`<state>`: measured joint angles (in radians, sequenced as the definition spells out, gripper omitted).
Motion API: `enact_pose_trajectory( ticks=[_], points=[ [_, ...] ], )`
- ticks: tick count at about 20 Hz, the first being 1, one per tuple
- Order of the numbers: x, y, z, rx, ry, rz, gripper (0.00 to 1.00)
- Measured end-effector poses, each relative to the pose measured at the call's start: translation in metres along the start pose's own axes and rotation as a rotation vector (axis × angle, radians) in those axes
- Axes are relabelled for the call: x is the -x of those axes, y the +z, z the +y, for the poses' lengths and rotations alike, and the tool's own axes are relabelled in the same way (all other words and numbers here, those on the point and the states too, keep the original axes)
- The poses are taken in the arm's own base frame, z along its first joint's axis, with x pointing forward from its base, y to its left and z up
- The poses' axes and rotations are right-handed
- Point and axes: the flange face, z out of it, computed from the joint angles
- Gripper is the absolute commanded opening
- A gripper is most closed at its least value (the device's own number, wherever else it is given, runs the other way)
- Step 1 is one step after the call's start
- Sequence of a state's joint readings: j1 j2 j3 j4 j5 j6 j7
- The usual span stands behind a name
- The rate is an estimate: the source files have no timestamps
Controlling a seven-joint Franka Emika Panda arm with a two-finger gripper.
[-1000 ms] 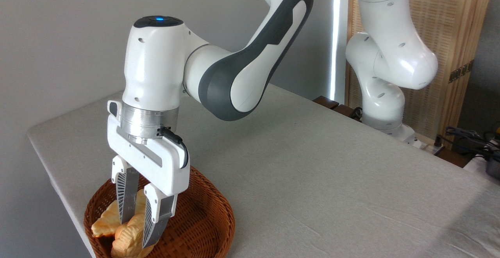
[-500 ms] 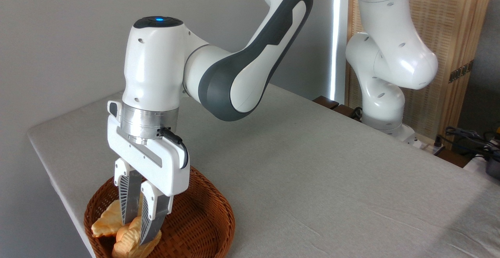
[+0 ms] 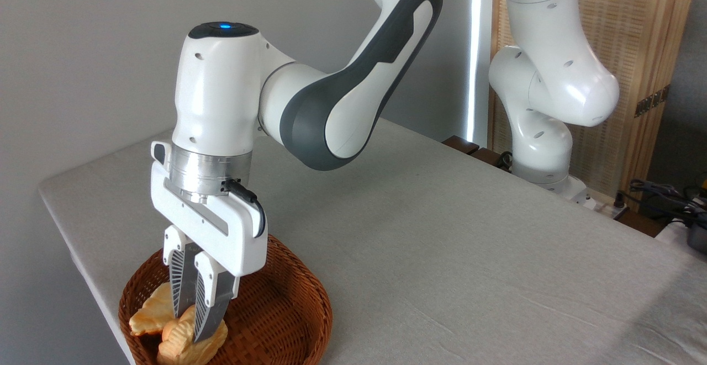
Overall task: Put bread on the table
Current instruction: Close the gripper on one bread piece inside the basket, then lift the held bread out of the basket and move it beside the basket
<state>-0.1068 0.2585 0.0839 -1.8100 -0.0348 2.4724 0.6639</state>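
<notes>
White two-finger gripper [image 3: 190, 325] was clamped on the small ridged golden-yellow bread [image 3: 190, 343], inside the round brown wicker basket [image 3: 287, 310] at the grey-beige cloth table's [image 3: 442, 243] near-left edge.

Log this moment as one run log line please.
phase: grasp | gripper: shut on bread | bread: in wicker basket, not lifted | table: no bread yet

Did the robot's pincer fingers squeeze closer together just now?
Yes. The pincer has narrowed onto the bread, its fingers now nearly together. It has stayed inside the wicker basket, barely shifting against its rim.
</notes>
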Motion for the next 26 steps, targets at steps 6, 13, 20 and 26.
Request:
enact_pose_trajectory(
  ticks=[6, 13, 20, 26],
  points=[
    [-0.004, -0.027, -0.003, -0.007, 0.000, 0.016, 0.44],
    [0.005, -0.097, 0.009, 0.078, 0.004, -0.064, 0.47],
    [0.035, -0.142, 0.035, 0.187, 0.000, -0.158, 0.52],
    [0.069, -0.136, 0.069, 0.255, 0.014, -0.229, 0.58]
  ],
)
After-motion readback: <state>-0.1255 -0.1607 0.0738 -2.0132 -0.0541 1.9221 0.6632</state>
